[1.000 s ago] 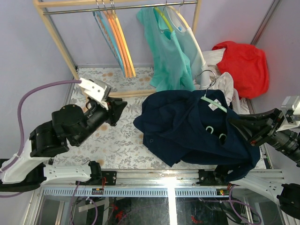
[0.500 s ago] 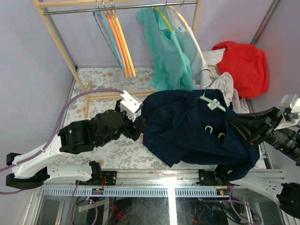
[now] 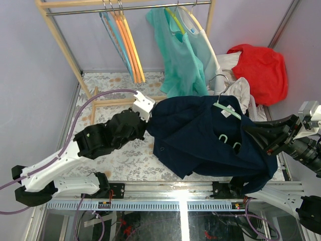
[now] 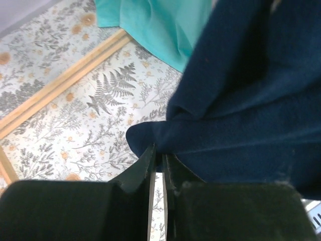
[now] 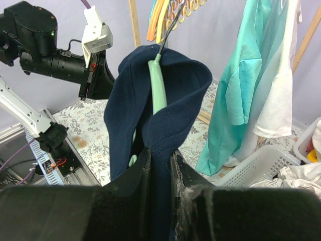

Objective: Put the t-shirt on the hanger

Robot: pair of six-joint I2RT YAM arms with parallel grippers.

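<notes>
Only the wrist views tell: right gripper (image 5: 160,151) clamps t-shirt (image 5: 176,95), left gripper (image 4: 158,153) seemingly nips its edge.

Bright, even light, soft shadows, glare on the near rail (image 3: 180,190), left claw (image 4: 158,153) blurred close up.

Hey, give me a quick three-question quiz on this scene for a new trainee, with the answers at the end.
1. True or false: the left fingers stand wide open.
2. What do the right fingers pinch? A) a red garment B) the t-shirt C) an orange hanger
3. What colour is the hanger inside the t-shirt?
Key: 1 false; 2 B; 3 pale green.
</notes>
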